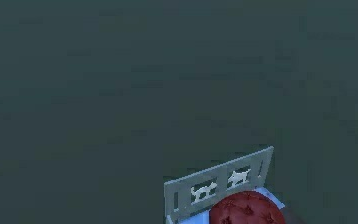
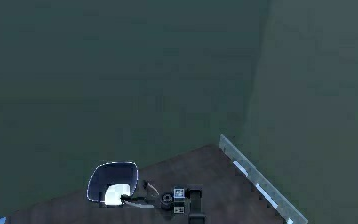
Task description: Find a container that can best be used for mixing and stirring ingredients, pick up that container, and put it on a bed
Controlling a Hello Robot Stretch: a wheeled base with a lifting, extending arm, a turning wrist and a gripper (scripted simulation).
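A blue bowl with a pale inside point(image 2: 113, 183) hangs at the far end of my gripper point(image 2: 130, 199), low in the arm side view's left half. Wall and the bed's dark brown cover lie behind it and it rests on no surface, so the gripper holds it. The arm's two white marked squares point(image 2: 186, 199) sit just right of the gripper at the bottom edge. At the forward view's bottom right stands a small grey panel with cat-shaped cut-outs point(image 1: 219, 185). Just below it lies a round red cushion point(image 1: 249, 211) on the bed's light blue bedding.
A dark teal wall point(image 1: 137, 80) stands close ahead. In the arm side view the same dark wall point(image 2: 117, 80) meets another at a corner point(image 2: 255, 90). The bed's dark brown cover point(image 2: 202, 170) runs below, with the bed's pale grey end panel at the right.
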